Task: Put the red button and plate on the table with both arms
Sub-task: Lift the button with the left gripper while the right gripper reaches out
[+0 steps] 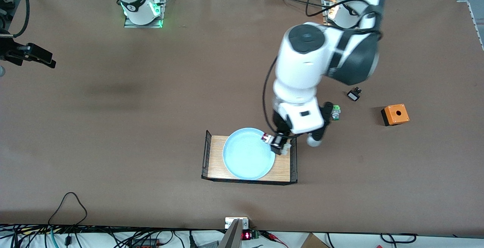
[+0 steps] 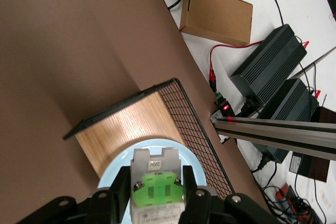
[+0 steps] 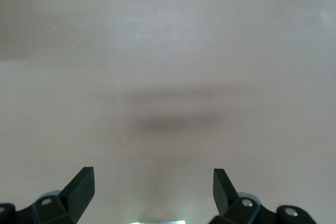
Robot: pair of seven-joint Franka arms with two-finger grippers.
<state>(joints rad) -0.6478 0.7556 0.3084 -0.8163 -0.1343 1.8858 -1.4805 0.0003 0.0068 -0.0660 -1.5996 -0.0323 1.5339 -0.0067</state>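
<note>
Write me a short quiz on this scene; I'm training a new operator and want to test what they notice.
1. True or false: the left gripper holds the red button over the plate.
2. What does the plate rest on? A) bare table B) wooden tray C) orange box
3. Fill in: the right gripper is ____ over bare table.

Key: 1 true; 2 B, the wooden tray; 3 open.
</note>
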